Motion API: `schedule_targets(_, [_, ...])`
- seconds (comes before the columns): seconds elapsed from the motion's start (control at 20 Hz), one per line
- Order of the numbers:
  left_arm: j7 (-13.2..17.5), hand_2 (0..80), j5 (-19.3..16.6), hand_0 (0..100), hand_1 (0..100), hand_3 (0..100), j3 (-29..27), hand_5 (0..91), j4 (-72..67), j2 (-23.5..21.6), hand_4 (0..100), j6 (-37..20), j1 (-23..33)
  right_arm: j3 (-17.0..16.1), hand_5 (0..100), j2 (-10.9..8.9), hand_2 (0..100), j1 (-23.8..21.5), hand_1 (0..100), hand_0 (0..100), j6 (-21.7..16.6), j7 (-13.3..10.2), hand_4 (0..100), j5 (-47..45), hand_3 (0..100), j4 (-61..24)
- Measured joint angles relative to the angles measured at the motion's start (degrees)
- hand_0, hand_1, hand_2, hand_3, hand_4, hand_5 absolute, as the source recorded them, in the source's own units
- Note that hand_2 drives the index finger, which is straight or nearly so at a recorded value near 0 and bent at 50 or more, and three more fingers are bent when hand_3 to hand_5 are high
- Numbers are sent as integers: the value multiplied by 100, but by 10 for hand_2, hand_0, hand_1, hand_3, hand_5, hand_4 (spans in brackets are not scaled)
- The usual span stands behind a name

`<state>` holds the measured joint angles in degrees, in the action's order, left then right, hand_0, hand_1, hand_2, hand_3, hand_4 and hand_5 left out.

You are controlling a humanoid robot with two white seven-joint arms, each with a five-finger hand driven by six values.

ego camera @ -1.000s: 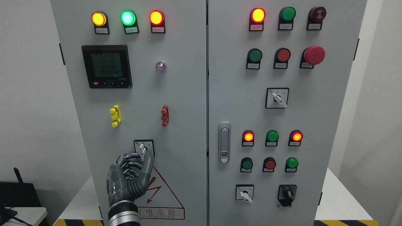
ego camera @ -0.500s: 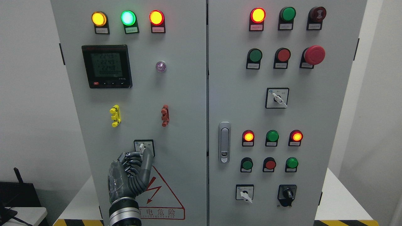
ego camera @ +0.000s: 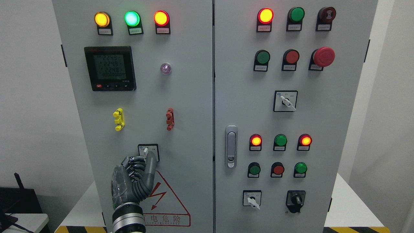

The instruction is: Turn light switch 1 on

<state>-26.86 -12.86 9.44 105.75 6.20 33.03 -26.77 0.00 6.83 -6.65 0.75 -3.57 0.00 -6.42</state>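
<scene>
At about seven o'clock in the head view, low on the grey cabinet's (ego camera: 181, 97) left door, the left hand (ego camera: 132, 181) reaches up with its fingers (ego camera: 135, 165) curled together just below the white lever of the rotary switch (ego camera: 148, 152), thumb alongside it. At five o'clock from the hand sits a red warning triangle (ego camera: 168, 200).

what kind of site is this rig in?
Probably an electrical test or training room: a two-door control cabinet with lit indicator lamps, a digital power meter and a red emergency-stop button.
</scene>
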Motion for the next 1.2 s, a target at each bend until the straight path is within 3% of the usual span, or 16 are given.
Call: schedule_targets(1.2, [21, 469, 0, 342, 343, 740, -2, 871, 0, -3, 878, 210, -58, 0, 0, 1, 0, -1, 389, 120, 0, 0, 0, 0, 0, 0])
